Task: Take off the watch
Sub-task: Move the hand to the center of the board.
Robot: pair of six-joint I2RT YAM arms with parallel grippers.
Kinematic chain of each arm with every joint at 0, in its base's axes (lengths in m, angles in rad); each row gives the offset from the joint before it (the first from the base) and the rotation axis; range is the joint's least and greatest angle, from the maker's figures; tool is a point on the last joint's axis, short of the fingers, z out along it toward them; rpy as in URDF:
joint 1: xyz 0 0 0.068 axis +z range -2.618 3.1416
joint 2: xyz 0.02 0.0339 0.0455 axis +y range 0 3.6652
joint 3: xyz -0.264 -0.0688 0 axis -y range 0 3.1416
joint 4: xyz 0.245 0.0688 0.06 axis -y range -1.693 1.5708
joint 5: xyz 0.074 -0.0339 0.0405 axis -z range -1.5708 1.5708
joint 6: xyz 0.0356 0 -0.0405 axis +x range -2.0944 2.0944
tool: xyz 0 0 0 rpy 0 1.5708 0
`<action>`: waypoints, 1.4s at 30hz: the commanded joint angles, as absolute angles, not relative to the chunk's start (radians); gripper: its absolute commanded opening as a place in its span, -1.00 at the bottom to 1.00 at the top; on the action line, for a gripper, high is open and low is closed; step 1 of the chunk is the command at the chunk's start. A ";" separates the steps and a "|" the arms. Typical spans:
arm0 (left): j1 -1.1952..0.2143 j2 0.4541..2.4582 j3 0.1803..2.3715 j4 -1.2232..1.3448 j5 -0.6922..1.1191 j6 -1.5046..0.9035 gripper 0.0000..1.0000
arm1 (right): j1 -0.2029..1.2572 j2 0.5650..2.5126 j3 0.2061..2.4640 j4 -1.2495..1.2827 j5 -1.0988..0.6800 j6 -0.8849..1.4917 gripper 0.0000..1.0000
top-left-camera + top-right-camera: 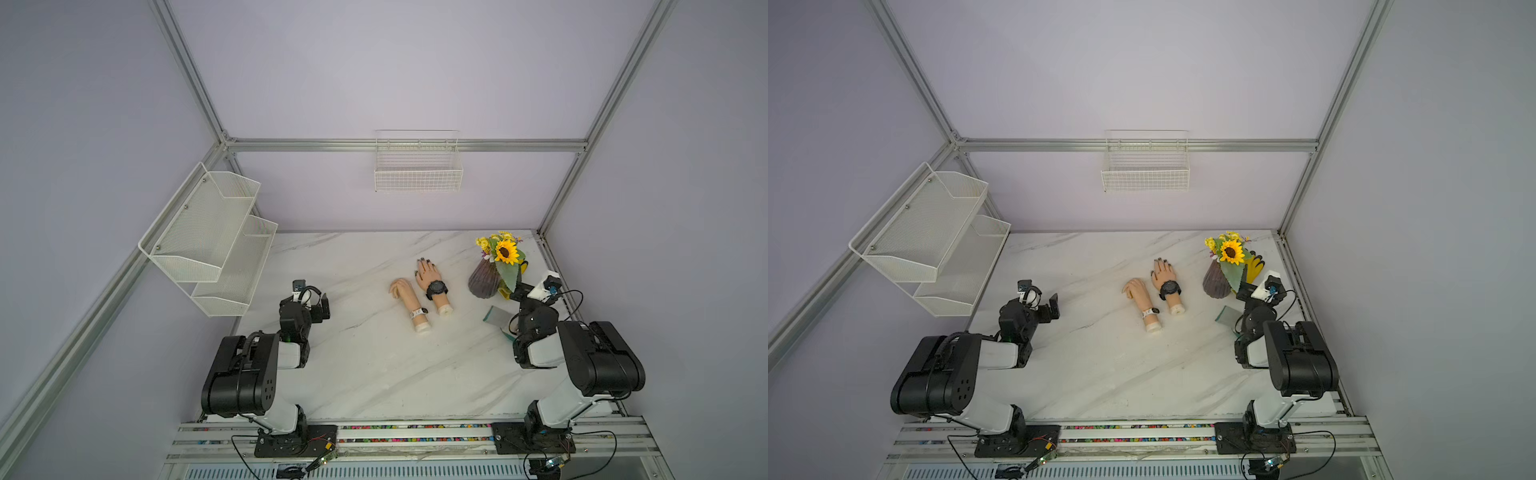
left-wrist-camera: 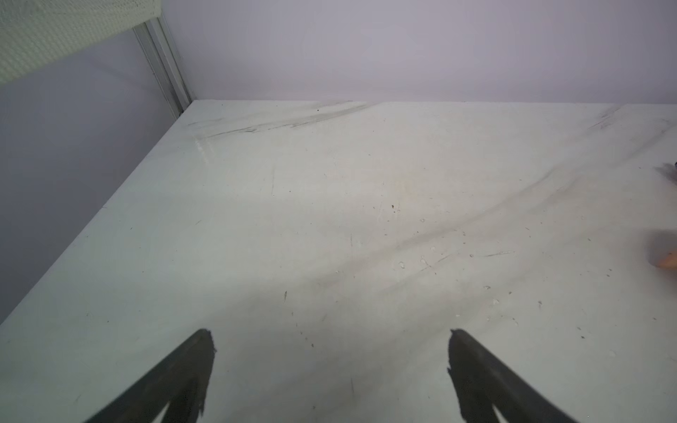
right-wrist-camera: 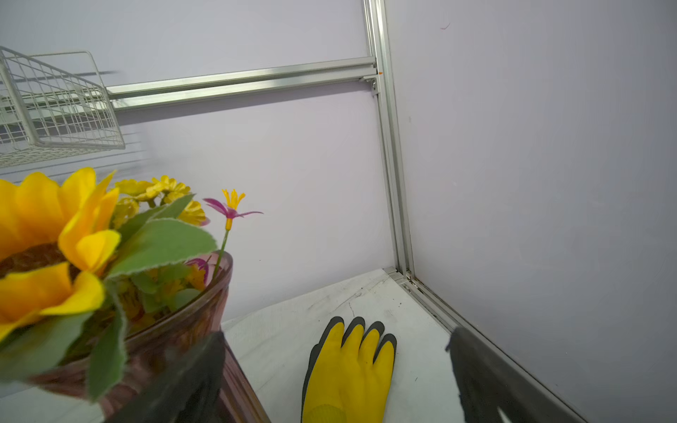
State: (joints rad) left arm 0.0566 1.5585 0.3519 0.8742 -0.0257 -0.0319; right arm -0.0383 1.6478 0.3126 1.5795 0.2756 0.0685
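Two mannequin hands lie mid-table in both top views. The right-hand one [image 1: 432,282] wears a black watch [image 1: 436,288] on its wrist. The left-hand one [image 1: 409,299] has a small watch with a white band [image 1: 418,312]. My left gripper [image 1: 316,302] stands open well to the left of the hands; in the left wrist view it [image 2: 331,335] has only bare tabletop between its fingers. Far to the right, beside the vase, my right gripper [image 3: 336,333] is open too, hovering over a yellow glove [image 3: 348,373] and holding nothing.
A purple vase [image 1: 484,282] of sunflowers stands at the back right, close against the right gripper's finger. A flat grey-green piece [image 1: 496,316] lies by the right arm. A white mesh shelf [image 1: 208,237] hangs on the left wall, a wire basket [image 1: 417,170] on the back wall.
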 commanded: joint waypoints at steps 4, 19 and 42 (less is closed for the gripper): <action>0.062 1.561 0.381 0.926 -0.014 -0.014 1.00 | -0.032 1.652 0.327 1.727 0.287 0.065 0.95; 0.065 1.562 0.382 0.922 -0.010 -0.014 1.00 | -0.025 1.355 0.331 1.500 0.273 0.081 0.95; -0.215 1.115 0.368 0.660 -0.343 0.020 1.00 | 0.487 1.144 0.591 0.747 -0.097 0.487 0.95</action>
State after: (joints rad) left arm -0.1127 1.2663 0.3416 0.7437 -0.2115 0.0154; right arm 0.4301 1.0607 0.5163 0.8558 -0.0803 0.5323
